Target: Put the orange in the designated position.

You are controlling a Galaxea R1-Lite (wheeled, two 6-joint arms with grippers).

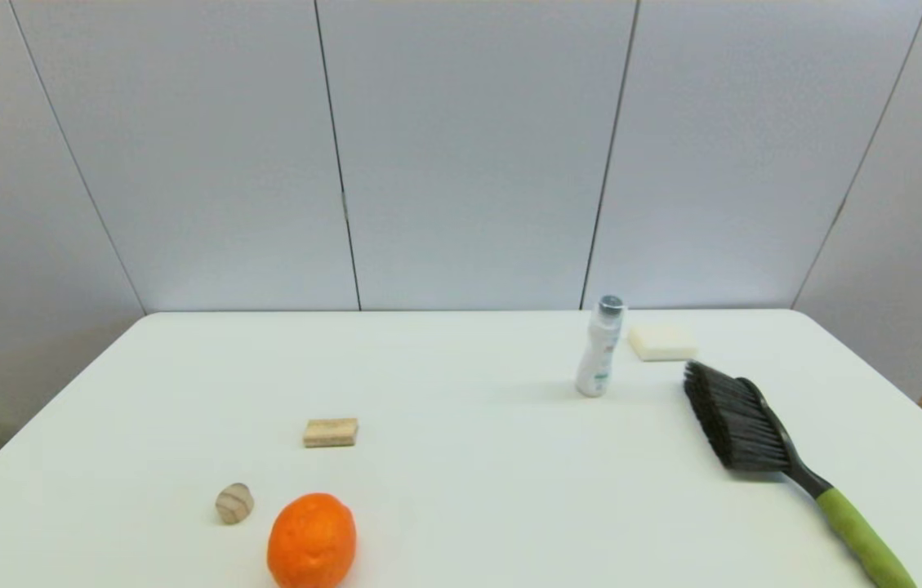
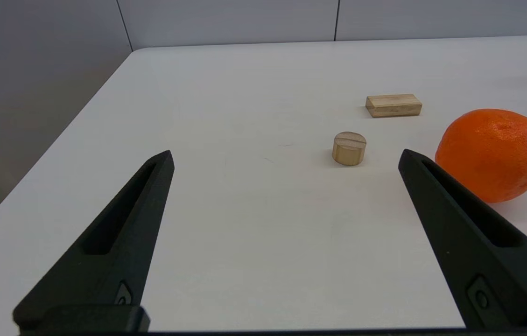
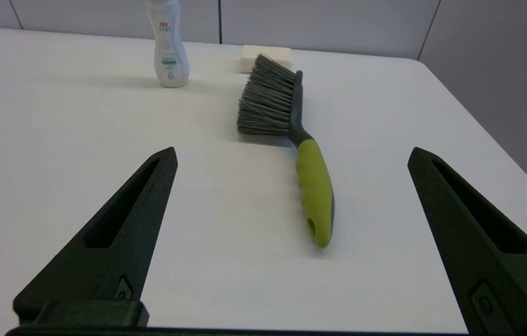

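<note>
Two end effectors wait low at the table's near edge, neither touching anything. The left end effector gapes wide, the orange just off to its right. The right end effector is spread too, facing the brush. The orange sits on the table beside the small wooden piece, a wooden block beyond it. Best, I'd say, to swing left fingers around the fruit's widest part and close gently; it could roll. Plain white top, grey panelled walls behind.
</note>
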